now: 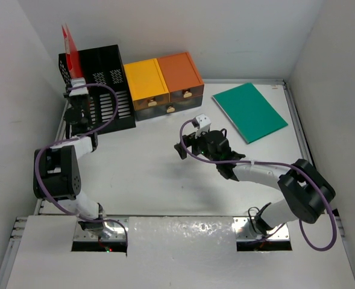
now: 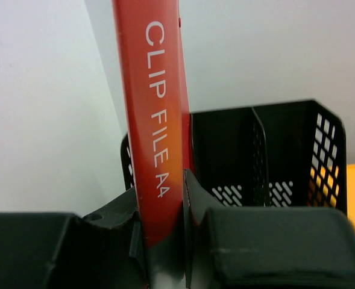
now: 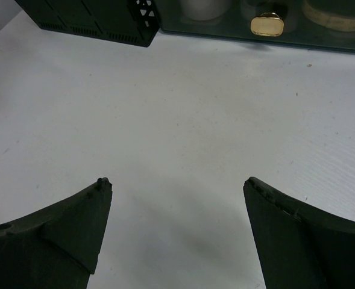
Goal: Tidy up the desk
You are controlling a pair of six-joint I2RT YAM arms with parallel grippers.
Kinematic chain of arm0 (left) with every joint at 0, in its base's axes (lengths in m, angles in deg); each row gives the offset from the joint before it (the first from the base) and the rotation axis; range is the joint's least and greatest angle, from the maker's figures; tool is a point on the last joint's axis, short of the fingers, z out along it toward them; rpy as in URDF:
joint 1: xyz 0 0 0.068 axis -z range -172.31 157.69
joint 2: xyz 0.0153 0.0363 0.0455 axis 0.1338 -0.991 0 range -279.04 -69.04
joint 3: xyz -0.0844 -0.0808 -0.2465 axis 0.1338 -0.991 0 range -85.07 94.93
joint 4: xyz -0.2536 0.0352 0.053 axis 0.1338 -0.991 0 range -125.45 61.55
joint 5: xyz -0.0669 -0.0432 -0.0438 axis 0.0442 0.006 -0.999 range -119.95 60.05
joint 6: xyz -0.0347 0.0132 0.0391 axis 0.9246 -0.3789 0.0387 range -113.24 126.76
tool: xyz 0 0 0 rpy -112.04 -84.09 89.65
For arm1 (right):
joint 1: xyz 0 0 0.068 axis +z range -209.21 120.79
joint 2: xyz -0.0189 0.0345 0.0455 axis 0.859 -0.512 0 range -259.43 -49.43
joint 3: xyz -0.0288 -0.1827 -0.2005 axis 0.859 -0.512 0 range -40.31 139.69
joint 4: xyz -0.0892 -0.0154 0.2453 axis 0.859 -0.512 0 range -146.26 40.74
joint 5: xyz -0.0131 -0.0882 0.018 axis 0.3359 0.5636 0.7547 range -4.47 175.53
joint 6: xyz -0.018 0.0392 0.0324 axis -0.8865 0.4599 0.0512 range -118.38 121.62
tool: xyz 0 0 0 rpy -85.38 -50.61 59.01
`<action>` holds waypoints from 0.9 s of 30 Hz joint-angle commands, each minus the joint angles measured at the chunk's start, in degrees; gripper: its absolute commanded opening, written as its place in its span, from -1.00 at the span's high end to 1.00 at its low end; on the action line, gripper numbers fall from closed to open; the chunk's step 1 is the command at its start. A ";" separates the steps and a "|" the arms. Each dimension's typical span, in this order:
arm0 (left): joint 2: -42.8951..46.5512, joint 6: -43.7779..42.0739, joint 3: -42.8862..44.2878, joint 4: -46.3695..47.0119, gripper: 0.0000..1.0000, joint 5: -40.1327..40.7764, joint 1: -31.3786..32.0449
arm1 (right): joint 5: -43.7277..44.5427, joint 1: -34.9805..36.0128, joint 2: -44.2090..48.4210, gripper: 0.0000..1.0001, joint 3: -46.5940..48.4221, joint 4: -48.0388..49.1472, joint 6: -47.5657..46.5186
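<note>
1. Counter [image 1: 147,180]: white and flat, spread ahead of both arms, its long axis running left to right.
2. Probably midway: a red clip file [image 2: 156,120] stands upright at the black rack [image 1: 108,78] in the far left corner, clamped in the left hand [image 2: 165,198]. Whether it sits in a slot is unclear.
3. A green folder [image 1: 249,111] lies flat at far right, likely unfiled.
4. The right hand [image 3: 177,186] hovers mid-counter, spread wide, holding nothing.

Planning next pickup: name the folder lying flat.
The green folder, flat at the far right of the desk; the red clip file stands upright in the left gripper.
</note>
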 commanded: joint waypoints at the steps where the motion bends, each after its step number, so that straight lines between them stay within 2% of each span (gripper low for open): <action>1: 0.47 0.58 1.96 6.72 1.00 -0.79 0.43 | -0.76 -0.41 0.47 -0.76 1.78 1.22 -0.17; 4: 0.12 0.67 -0.06 8.47 1.00 -1.57 0.17 | -0.94 -0.32 0.73 -0.76 1.51 1.04 0.01; 15: -2.78 3.57 -2.08 6.10 1.00 -1.94 -1.50 | -1.56 -0.32 0.38 -0.76 2.13 0.16 0.10; 17: -2.78 4.44 -1.99 4.62 1.00 -1.84 -1.68 | -1.47 -0.41 0.47 -0.77 2.13 -0.19 0.01; 20: -0.94 6.72 0.19 -3.35 1.00 -1.84 -1.68 | -0.77 -0.41 0.82 -0.81 2.04 -0.80 -0.16; 21: -0.59 7.69 1.86 -7.22 0.91 -0.97 -1.68 | -0.33 -0.58 1.00 -0.88 2.13 -0.98 -0.17; 22: -0.23 8.83 3.70 -16.57 0.54 -0.36 -1.68 | 0.11 -0.67 0.91 -0.91 2.04 -1.15 0.01; 24: -0.23 11.39 9.41 -27.67 0.26 1.22 -1.68 | 0.29 -1.37 1.17 -0.98 2.56 -2.03 0.18; 27: 1.61 11.92 9.61 -28.27 -0.19 1.06 -1.77 | -0.32 -3.22 2.39 -0.98 3.97 -6.33 0.01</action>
